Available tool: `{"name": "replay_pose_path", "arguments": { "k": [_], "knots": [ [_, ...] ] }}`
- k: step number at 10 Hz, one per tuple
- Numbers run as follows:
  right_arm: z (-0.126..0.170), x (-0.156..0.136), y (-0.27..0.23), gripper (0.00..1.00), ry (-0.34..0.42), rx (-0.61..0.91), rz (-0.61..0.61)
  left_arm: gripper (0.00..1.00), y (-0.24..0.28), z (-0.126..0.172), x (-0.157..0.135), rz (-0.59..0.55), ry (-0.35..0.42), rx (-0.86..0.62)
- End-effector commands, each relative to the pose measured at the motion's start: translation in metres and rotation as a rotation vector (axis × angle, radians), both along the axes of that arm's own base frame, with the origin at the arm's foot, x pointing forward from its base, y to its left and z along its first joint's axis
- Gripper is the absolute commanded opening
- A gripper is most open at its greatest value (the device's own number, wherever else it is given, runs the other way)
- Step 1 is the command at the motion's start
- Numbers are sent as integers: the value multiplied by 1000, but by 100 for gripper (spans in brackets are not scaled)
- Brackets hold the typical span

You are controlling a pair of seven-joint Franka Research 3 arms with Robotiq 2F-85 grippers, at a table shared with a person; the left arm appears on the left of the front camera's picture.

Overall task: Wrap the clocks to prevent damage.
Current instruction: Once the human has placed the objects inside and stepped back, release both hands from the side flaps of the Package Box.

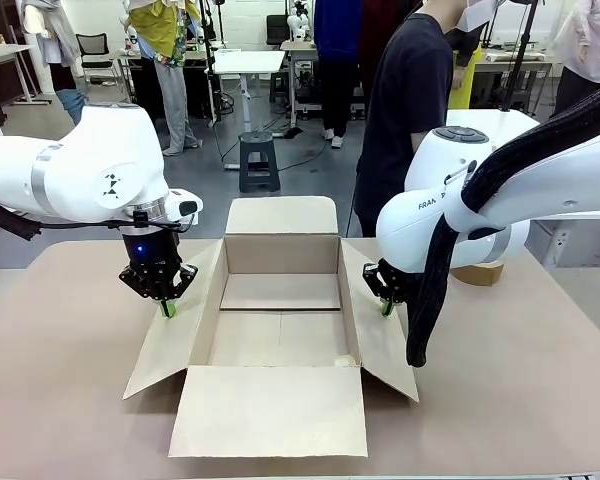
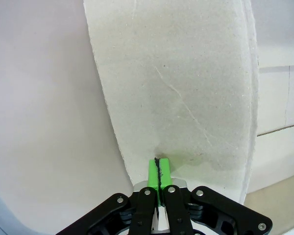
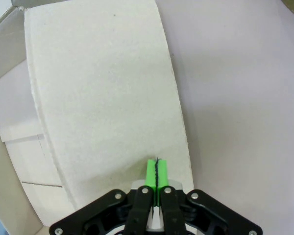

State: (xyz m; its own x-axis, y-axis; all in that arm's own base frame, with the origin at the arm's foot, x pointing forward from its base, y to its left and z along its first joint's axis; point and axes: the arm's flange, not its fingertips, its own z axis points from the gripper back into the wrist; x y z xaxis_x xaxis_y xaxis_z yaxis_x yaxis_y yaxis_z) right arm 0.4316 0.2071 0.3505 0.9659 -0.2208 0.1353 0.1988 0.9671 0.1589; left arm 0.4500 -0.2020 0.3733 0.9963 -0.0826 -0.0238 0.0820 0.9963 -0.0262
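Box point(image 1: 280, 255) sits at ctr of counter point(image 1: 70, 380) w/ all four flaps splayed out and its floor bare cardboard, so I judge this is prep only: clocks not yet wrapped or packed, whole wrap job still to do. Left claw point(image 1: 167, 308), pads pinched fully together w/ nothing btwn them, points down at outer edge of the 9 o'clock flap point(image 1: 175, 335). Right claw point(image 1: 386, 306), likewise clamped on nothing, does the same at the 3 o'clock flap point(image 1: 380, 340); touching or just above, can't tell.
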Motion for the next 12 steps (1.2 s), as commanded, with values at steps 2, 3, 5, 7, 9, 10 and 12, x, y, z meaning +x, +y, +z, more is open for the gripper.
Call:
{"name": "replay_pose_path", "arguments": {
  "k": [2,3,5,7,9,10,12],
  "knots": [
    [-2,-1,1,1,7,-5,-5,0,1,-1,-1,-4,7,8],
    [-2,-1,1,1,7,-5,-5,0,1,-1,-1,-4,7,8],
    [-2,-1,1,1,7,-5,-5,0,1,-1,-1,-4,7,8],
    [-2,-1,1,1,7,-5,-5,0,1,-1,-1,-4,7,8],
    [-2,-1,1,1,7,-5,-5,0,1,-1,-1,-4,7,8],
    [-2,-1,1,1,7,-5,-5,0,1,-1,-1,-4,7,8],
    [-2,-1,1,1,7,-5,-5,0,1,-1,-1,-4,7,8]
  ]
}}
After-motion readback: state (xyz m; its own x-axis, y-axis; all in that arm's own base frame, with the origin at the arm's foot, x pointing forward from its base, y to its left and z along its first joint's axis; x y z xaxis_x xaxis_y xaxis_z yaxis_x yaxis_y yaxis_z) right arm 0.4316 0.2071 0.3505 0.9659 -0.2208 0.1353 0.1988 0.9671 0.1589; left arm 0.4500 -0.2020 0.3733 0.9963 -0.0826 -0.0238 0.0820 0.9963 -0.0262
